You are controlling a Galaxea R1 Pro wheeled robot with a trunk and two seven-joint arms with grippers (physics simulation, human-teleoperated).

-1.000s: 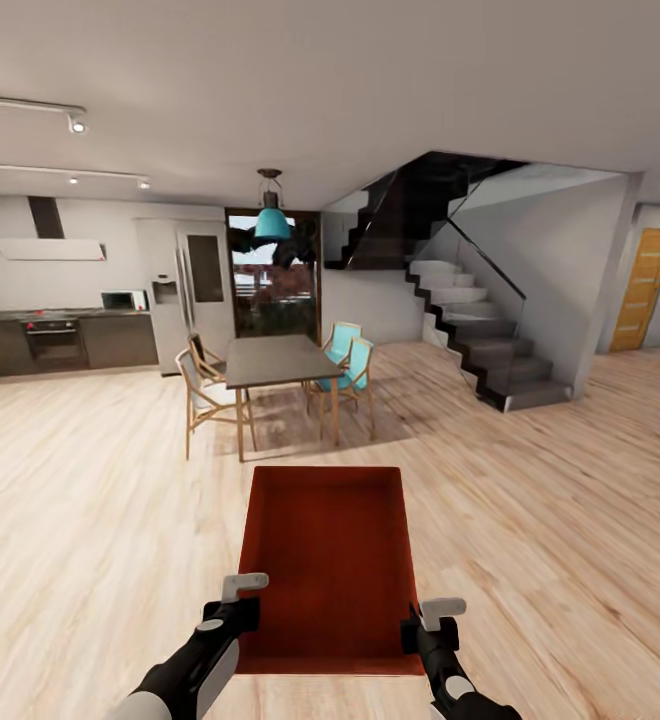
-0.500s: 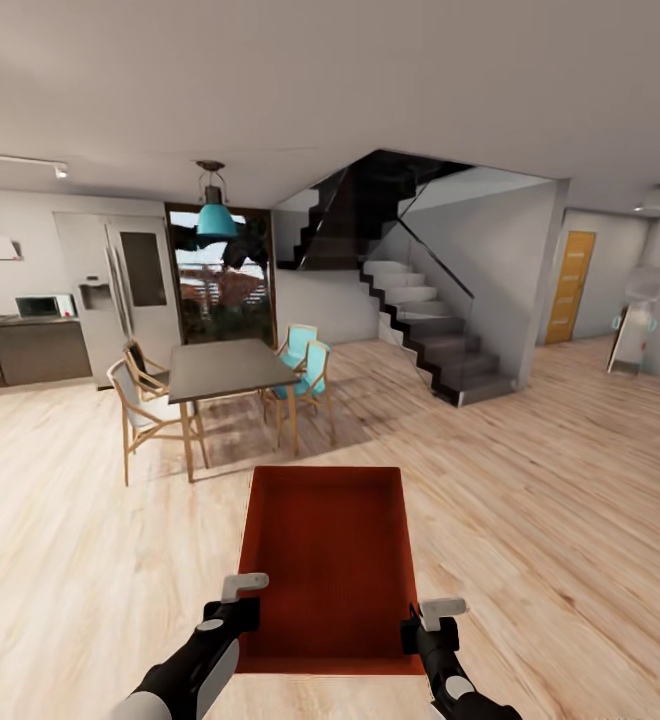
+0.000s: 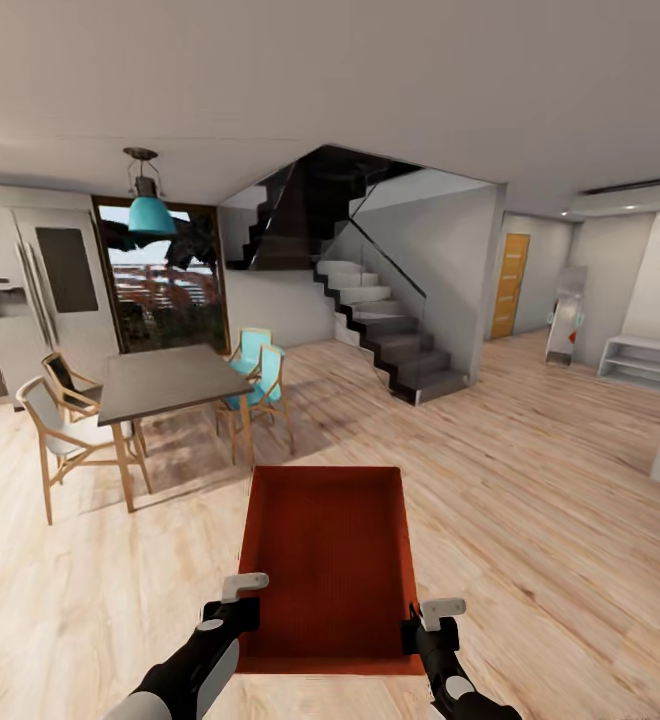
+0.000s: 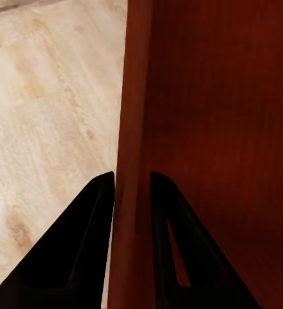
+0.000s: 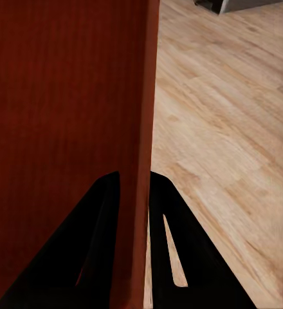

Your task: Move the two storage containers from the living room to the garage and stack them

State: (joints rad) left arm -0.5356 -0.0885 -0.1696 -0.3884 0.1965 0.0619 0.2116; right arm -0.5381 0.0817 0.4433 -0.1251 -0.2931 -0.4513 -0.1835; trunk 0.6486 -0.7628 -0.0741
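From the head camera, a red-orange storage container (image 3: 327, 565) rides level between the two arms above a light wood plank floor (image 3: 550, 520), the left gripper (image 3: 238, 598) at its left wall and the right gripper (image 3: 427, 620) at its right wall; a dining table (image 3: 165, 378) with chairs and a staircase (image 3: 385, 335) stand beyond. At the left wrist, two dark fingers (image 4: 83, 244) are clamped on the container's thin wall, one on each face; at the right wrist, the fingers (image 5: 90, 244) pinch the opposite wall likewise, floorboards alongside.

Light wood plank floor (image 3: 550, 520) bears dining table (image 3: 165, 377) and chairs (image 3: 60, 430)
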